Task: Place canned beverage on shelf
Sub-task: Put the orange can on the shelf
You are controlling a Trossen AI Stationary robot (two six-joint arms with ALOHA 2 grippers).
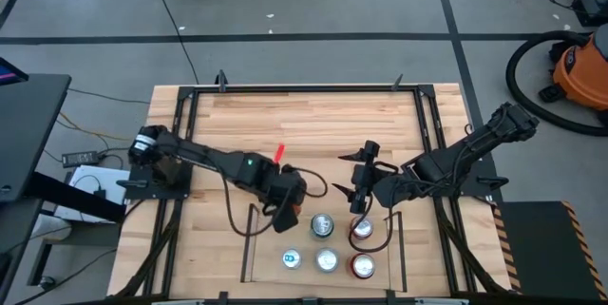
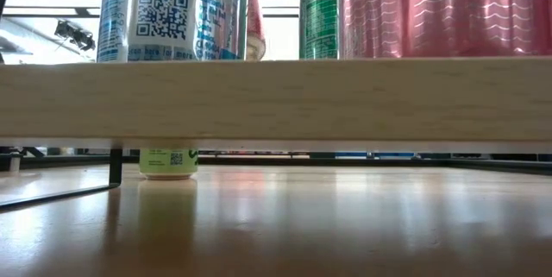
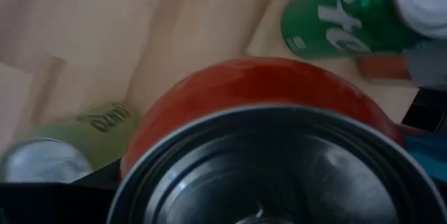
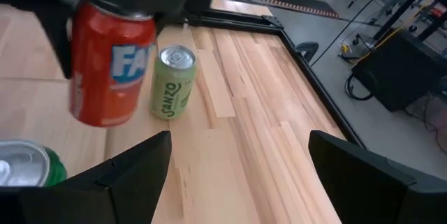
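We see five cans on shelf (image 1: 249,248). Left pincer (image 1: 285,212) grasping red can (image 4: 108,63), seemingly lifted. Green can (image 4: 172,83) left on surface. Right pincer (image 1: 358,196) released.

Red can (image 4: 110,63): orange-red soda can, white lettering, silver top; hangs tilted above tabletop, clear of wood, close beside shelf's left rail. Its top fills left wrist view (image 3: 272,161).

Shelf (image 1: 275,238): small light-wood board, thin black rails on two sides, at table's near edge, raised on legs. Carries five upright cans: green can (image 1: 322,225), blue-white can (image 1: 291,260), silver-topped can (image 1: 326,261), two red-pink cans (image 1: 362,231) along right side.
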